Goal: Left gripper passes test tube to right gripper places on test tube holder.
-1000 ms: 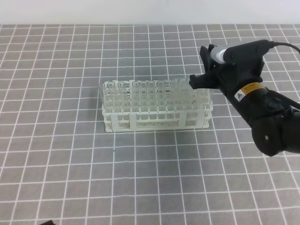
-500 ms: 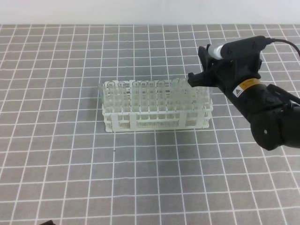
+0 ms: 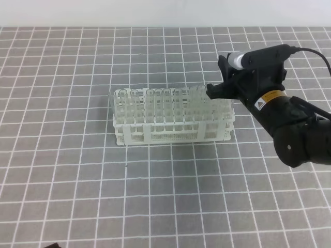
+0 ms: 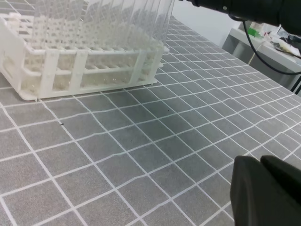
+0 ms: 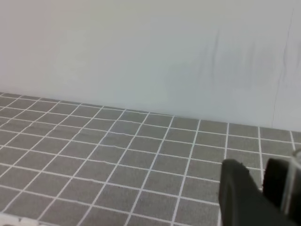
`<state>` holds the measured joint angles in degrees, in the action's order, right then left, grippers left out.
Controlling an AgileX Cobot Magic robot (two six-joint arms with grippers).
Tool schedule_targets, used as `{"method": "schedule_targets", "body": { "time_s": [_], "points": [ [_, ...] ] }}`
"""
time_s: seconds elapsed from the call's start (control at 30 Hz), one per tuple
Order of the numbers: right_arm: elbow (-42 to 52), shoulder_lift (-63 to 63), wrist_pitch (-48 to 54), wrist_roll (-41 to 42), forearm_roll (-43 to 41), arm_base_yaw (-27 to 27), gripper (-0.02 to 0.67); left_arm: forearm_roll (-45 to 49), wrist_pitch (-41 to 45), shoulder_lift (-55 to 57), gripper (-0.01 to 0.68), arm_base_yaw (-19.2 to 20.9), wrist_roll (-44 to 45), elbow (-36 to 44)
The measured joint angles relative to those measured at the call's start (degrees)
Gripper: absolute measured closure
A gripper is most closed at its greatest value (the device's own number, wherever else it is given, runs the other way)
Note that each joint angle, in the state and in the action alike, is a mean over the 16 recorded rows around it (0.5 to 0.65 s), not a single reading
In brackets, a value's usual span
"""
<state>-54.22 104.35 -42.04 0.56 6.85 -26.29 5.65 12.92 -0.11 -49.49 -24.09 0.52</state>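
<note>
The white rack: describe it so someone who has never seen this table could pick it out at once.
Start from the grey tiled tabletop with its white grid lines. Near its middle, just left of the black right gripper, stands a long white plastic rack with open lattice sides. It is the only white object on the table, and it is crowded with upright clear tubes.

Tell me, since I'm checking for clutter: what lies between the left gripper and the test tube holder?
Only bare gridded mat, per the left wrist view, between the left gripper and the test tube holder.
</note>
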Motion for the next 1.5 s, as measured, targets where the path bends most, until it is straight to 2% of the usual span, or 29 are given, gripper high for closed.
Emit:
{"method": "schedule_targets", "body": {
  "time_s": [0.53, 1.07, 1.3, 1.5],
  "points": [
    [-0.04, 0.13, 0.24, -0.16, 0.08, 0.0, 0.638, 0.04, -0.16, 0.13, 0.673, 0.04, -0.02, 0.14],
    [0.65, -3.21, 5.15, -0.28, 0.95, 0.0, 0.608, -0.02, 0.14, -0.1, 0.673, -0.03, 0.01, -0.07],
    [2.89, -11.71, 12.44, -0.13, 1.23, 0.0, 0.614, -0.02, -0.01, -0.1, 0.673, -0.03, -0.01, -0.07],
    [5.68, -24.99, 24.67, -0.13, 1.31, 0.0, 0.629, 0.01, -0.16, -0.03, 0.673, -0.01, -0.02, 0.04]
  ]
}}
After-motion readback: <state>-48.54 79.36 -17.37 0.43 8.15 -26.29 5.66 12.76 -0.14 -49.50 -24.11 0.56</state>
